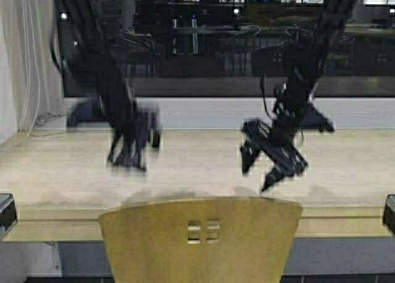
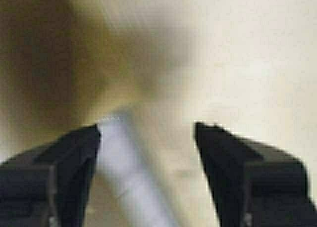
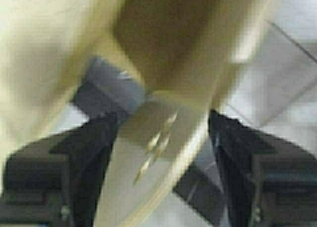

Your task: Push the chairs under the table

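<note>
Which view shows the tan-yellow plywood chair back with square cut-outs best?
The high view: the tan-yellow plywood chair back sits centred at the table's front edge, cut-outs clear. The right wrist view shows it blurred between open end effector fingers; the left wrist view shows only a blur.

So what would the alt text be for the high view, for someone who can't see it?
A tan chair back stands at the front edge of a long pale table. Above the tabletop hang two black robot arms, the left gripper and right gripper both open, before a dark window.

Dim indoor light, dark glass behind; both arms smear with motion blur, and wrist views are perhaps entirely unfocused
</note>
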